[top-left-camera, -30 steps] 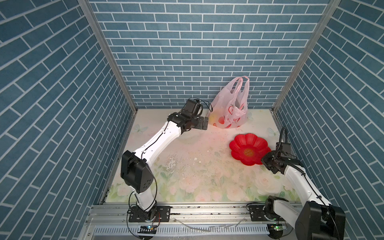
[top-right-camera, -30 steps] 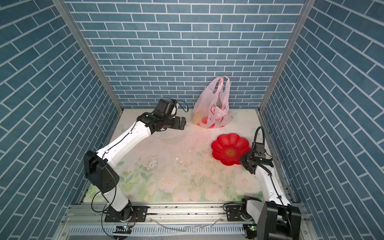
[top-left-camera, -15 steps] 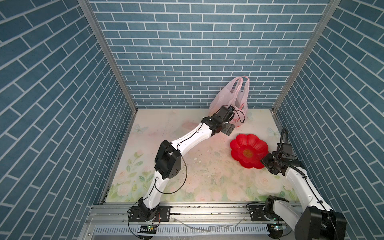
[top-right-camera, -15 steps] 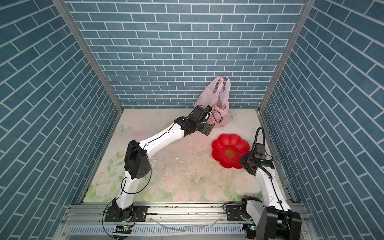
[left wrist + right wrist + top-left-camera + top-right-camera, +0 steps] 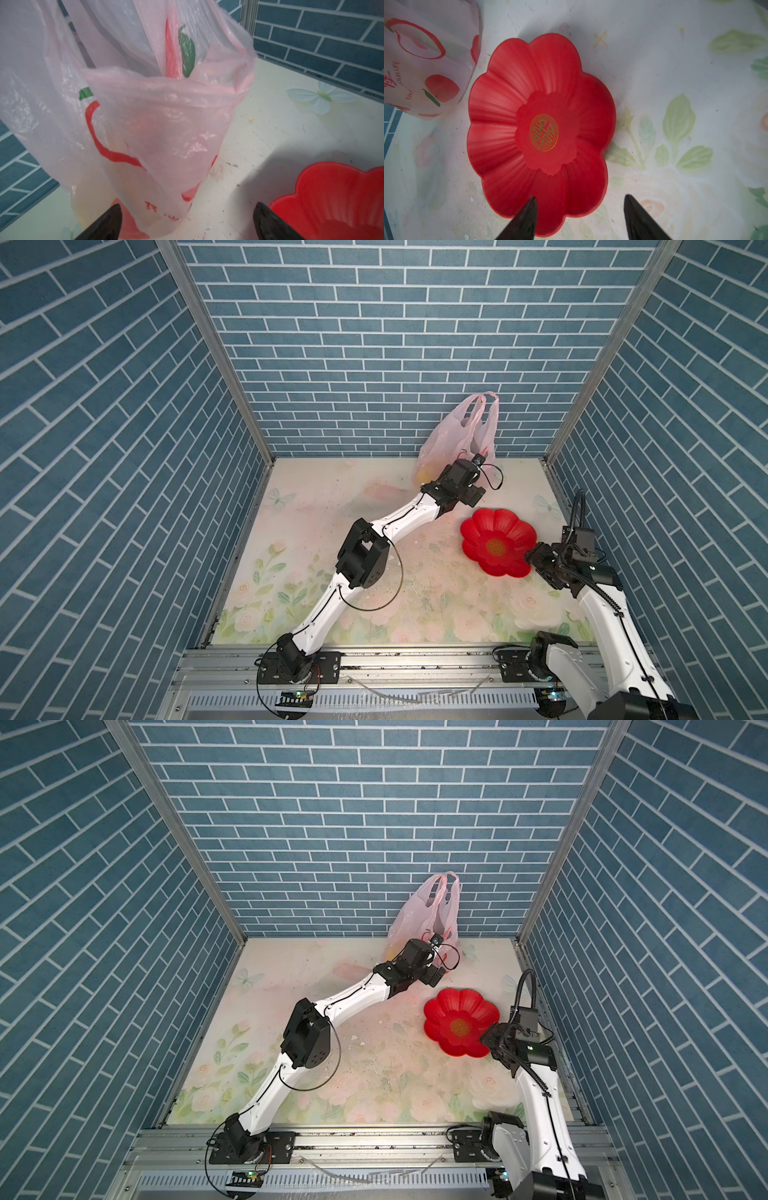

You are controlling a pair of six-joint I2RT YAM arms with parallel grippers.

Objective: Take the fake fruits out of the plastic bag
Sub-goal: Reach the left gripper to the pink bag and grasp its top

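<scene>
So, big change: the left hand has swung across from the bag's 9 o'clock side to its 6 o'clock side. It now sits low in front of the bag, between it and the plate. Fingers spread wide, nothing held. In the left wrist view the bag fills the frame straight ahead. One finger overlaps the bag's bottom corner; cannot tell if it touches.

Second change: the right hand was nearly closed a second ago. Now its fingers stand apart with nothing between them, hovering over the plate's 4 o'clock rim in both top views. That arm has barely moved.

Bag unchanged: upright at about 1 o'clock on the table, against the back wall, handles up, mouth slack. The fruits are all inside as far as I can tell, only dim red and yellowish shapes through the film. None on the table, none on the plate. The plate lies at 3 o'clock on the table, just beside the bag at its 5 o'clock.

For the task: nothing is out yet, this is the approach. The left hand looks lined up to pinch or steady the bag's lower part. The right hand's opening suggests it is getting ready to reach in or take a handle. Risk: the thin film slips, or the bag tips.
</scene>
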